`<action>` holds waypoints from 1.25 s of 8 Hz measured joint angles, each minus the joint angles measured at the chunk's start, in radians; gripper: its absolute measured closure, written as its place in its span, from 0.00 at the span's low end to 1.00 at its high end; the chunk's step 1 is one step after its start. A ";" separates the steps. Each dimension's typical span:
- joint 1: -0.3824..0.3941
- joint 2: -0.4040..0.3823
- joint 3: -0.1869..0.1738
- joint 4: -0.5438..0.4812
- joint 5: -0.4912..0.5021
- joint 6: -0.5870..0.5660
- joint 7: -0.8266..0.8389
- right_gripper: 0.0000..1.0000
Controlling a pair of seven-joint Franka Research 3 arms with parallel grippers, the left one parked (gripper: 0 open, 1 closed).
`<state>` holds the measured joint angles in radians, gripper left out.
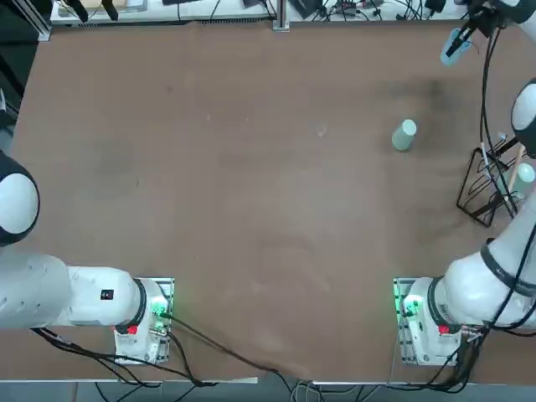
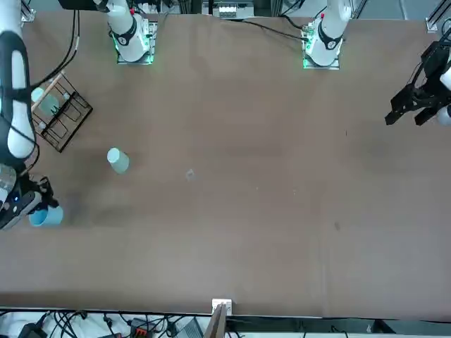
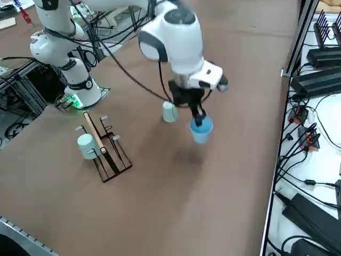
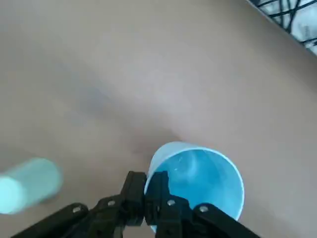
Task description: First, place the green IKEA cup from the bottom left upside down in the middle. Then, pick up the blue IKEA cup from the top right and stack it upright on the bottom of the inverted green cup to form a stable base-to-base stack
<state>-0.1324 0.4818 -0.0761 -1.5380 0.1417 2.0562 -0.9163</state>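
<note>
My right gripper [image 4: 151, 186] is shut on the rim of the blue IKEA cup [image 4: 198, 183], one finger inside the wall and one outside. The cup hangs upright, mouth up, above the table. In the top view the gripper [image 1: 460, 39] and blue cup [image 1: 452, 52] are at the far right edge. The side view shows the blue cup [image 3: 201, 130] clear of the surface, with its shadow below. The green IKEA cup [image 1: 404, 135] stands alone on the table, nearer the arm's base and further in from the edge; its narrow end looks to be up. It also appears in the front view [image 2: 117, 160] and the side view [image 3: 169, 111].
A black wire rack [image 1: 486, 188] with a wooden dowel sits at the table's right edge, holding another pale cup [image 3: 85, 144]. Cables and equipment [image 3: 314, 69] lie beyond the table's far edge.
</note>
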 joint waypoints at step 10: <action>0.001 -0.430 0.288 -0.653 -0.152 0.226 0.738 0.97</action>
<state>-0.1313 0.0521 0.2114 -2.1914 -0.0104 2.2819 -0.1788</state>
